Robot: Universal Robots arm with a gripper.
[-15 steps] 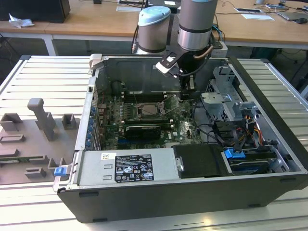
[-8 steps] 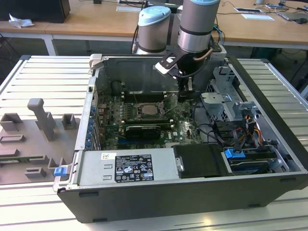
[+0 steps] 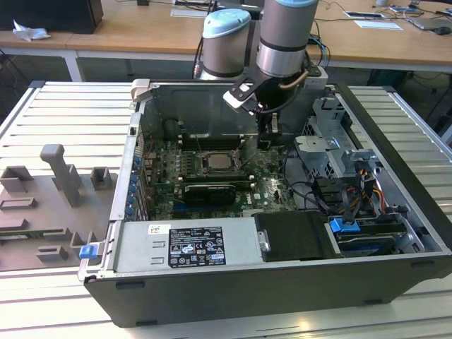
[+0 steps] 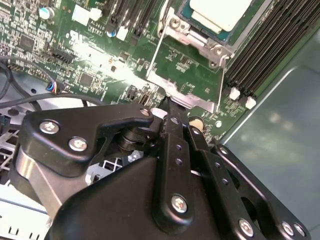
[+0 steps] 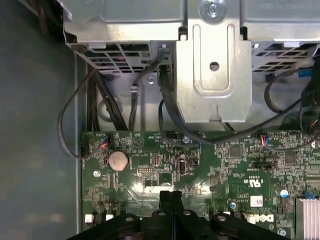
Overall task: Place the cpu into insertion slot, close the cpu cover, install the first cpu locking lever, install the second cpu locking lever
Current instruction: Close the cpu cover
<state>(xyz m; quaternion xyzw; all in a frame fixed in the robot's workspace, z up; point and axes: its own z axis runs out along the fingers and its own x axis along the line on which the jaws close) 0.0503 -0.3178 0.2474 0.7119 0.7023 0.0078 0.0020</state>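
Gripper (image 4: pixel 170 107) fingers are pressed together with nothing visible between them, the tips just beside the silvery edge of the open cpu cover. Cpu (image 4: pixel 220 12) lies seated in the insertion slot, pale top upward.

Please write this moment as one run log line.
cpu: in insertion slot | cpu cover: open | gripper: shut, at cover's edge

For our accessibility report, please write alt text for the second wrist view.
The shut black gripper has its tip at the edge of the silvery cpu cover; beyond it the cpu sits in the insertion slot on the green motherboard.
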